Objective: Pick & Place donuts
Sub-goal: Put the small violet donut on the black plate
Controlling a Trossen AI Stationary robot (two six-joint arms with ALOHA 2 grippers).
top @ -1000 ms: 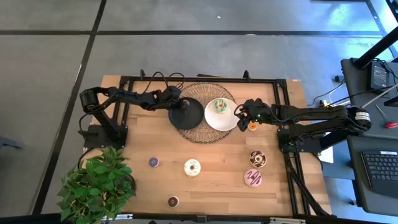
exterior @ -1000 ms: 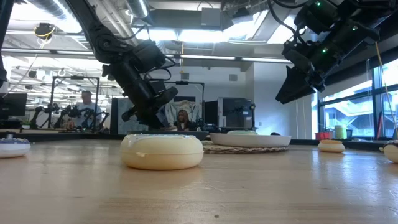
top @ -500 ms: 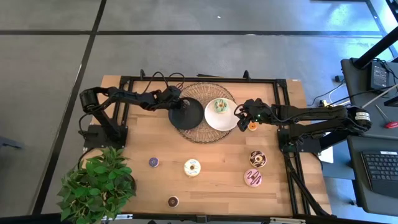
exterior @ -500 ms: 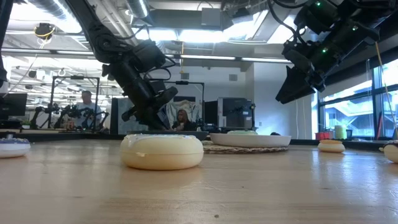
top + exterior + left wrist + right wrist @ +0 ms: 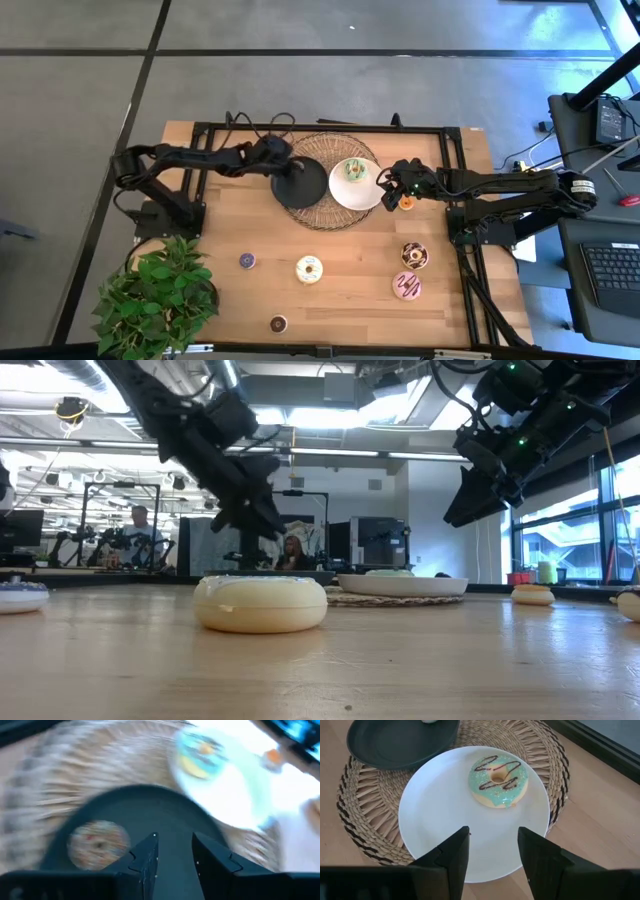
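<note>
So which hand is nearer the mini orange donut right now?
The right. The right hand sits just beside the mini orange donut, over the white plate's edge. The left hand is across both plates, over the black plate.

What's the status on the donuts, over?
Left gripper open over black plate, sprinkled donut on it. Right gripper open over white plate, green donut there.

No readable txt, labels, brands or nos. anywhere in these views.
</note>
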